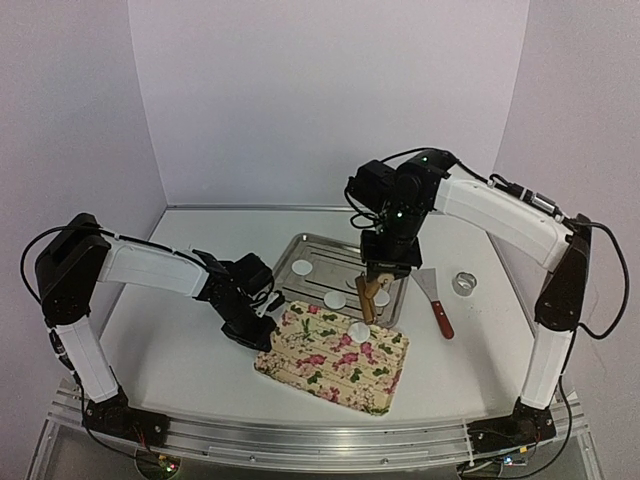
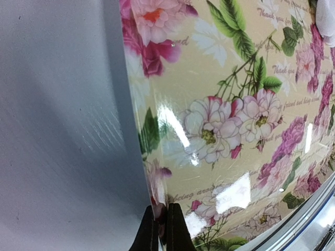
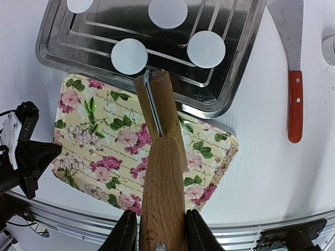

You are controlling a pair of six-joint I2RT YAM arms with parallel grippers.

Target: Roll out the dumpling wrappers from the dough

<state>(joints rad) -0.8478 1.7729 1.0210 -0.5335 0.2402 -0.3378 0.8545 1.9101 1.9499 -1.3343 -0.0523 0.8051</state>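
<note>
Several dumpling wrappers, thin white discs (image 3: 129, 56) (image 1: 334, 298), lie in the metal tray (image 3: 68, 47) (image 1: 320, 245). Another small white disc (image 1: 358, 331) (image 2: 327, 21) rests on the floral tray (image 1: 330, 362) (image 3: 99, 151); the roller hides it in the right wrist view. My right gripper (image 3: 160, 214) (image 1: 378, 272) is shut on the wooden roller (image 3: 162, 172) (image 1: 368, 297), which hangs over the floral tray's far edge, above that disc. My left gripper (image 2: 162, 206) (image 1: 262, 335) is shut on the floral tray's left rim.
A spatula (image 1: 438, 300) (image 3: 294, 104) with a red handle lies right of the metal tray. Beyond it sits the metal ring cutter (image 1: 463, 283) (image 3: 330, 49). An aluminium rail (image 1: 300, 440) runs along the table's near edge.
</note>
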